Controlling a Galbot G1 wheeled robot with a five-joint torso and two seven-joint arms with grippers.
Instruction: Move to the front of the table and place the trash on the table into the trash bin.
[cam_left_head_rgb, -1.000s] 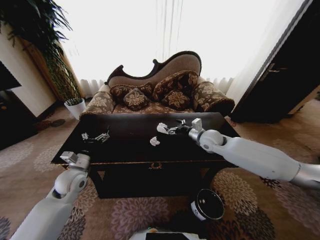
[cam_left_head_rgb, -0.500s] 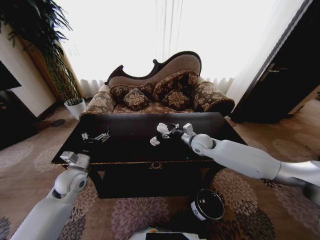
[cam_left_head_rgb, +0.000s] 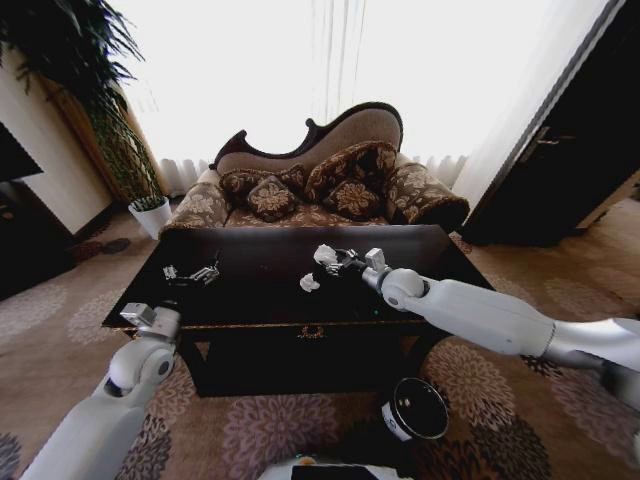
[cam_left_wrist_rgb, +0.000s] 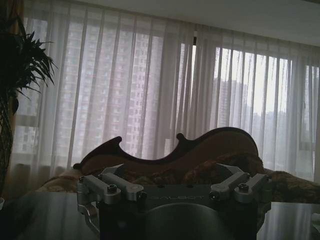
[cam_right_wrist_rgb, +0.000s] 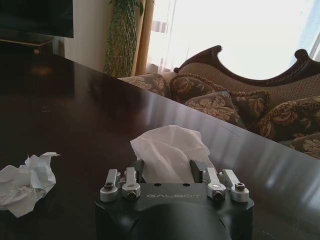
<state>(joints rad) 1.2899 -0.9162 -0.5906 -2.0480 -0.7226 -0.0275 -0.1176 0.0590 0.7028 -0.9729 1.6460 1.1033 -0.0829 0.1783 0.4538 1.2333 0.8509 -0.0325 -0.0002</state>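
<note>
On the dark glossy table (cam_left_head_rgb: 260, 300) my right gripper (cam_left_head_rgb: 333, 260) reaches to the middle and is closing on a crumpled white paper wad (cam_left_head_rgb: 324, 254). In the right wrist view the wad (cam_right_wrist_rgb: 170, 147) sits between the two fingers (cam_right_wrist_rgb: 197, 169) of that gripper (cam_right_wrist_rgb: 167, 167). A second piece of trash, another white wad (cam_left_head_rgb: 309, 283) (cam_right_wrist_rgb: 25, 180), lies just beside it on the tabletop. The black trash bin (cam_left_head_rgb: 415, 408) stands on the carpet in front of the table's right side. My left gripper (cam_left_head_rgb: 148, 316) (cam_left_wrist_rgb: 172, 172) hangs open at the front left corner.
A patterned sofa with cushions (cam_left_head_rgb: 320, 185) stands right behind the table. A white plant pot (cam_left_head_rgb: 150, 212) with a tall plant is at the back left. A dark door (cam_left_head_rgb: 570, 150) closes the right side. Flowered carpet surrounds the table.
My right gripper has slid left along the table and begun closing around the white wad. The left arm and the other trash have stayed where they were.
</note>
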